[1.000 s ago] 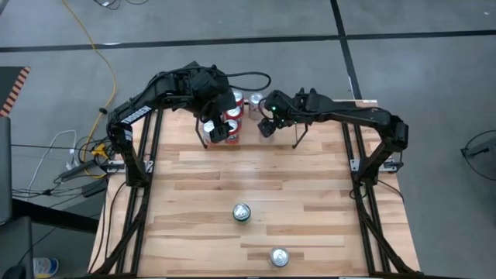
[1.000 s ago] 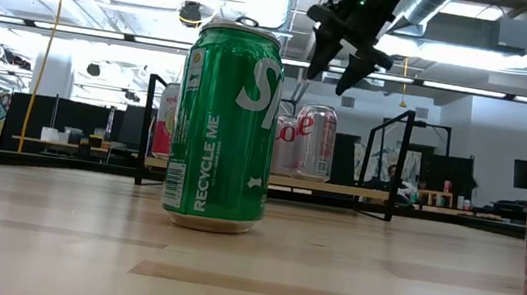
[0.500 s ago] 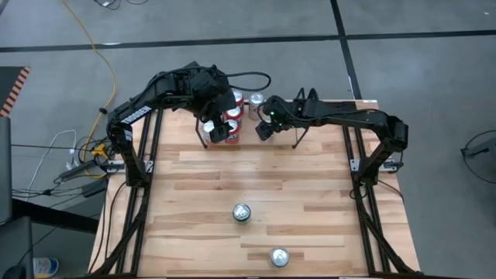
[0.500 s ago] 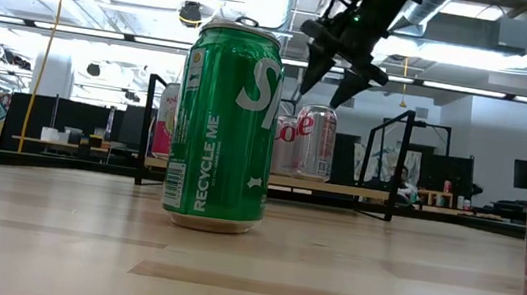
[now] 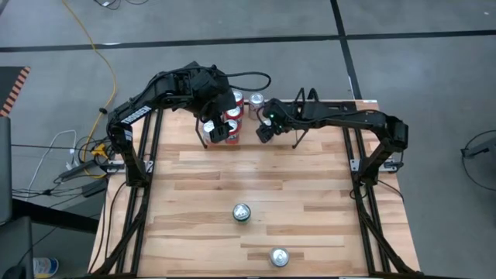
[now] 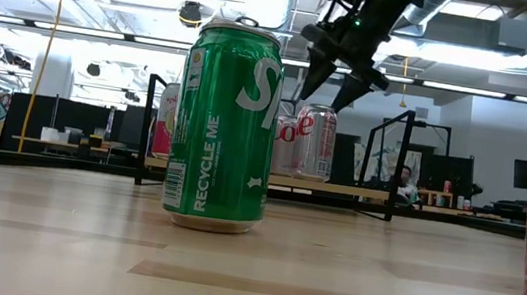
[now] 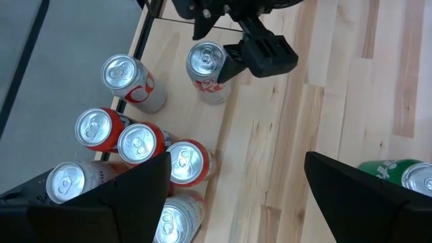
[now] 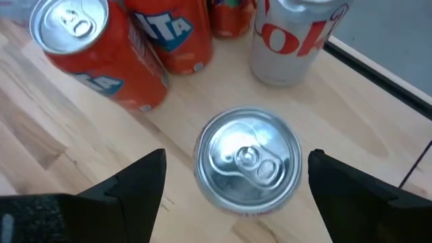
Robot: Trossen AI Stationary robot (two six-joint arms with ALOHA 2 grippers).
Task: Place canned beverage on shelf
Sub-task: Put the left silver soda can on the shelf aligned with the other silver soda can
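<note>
The right hand (image 6: 342, 69) hangs spread apart above a silver can (image 8: 248, 158) on the shelf (image 6: 270, 180), orange cans (image 8: 88, 47) crowding beside; the left hand (image 5: 219, 129) hovers apart over them.

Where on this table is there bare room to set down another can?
Bare wood spans the table's middle, between the shelf and the green can. The shelf's left part is crowded with cans; the left hand hovers there.
</note>
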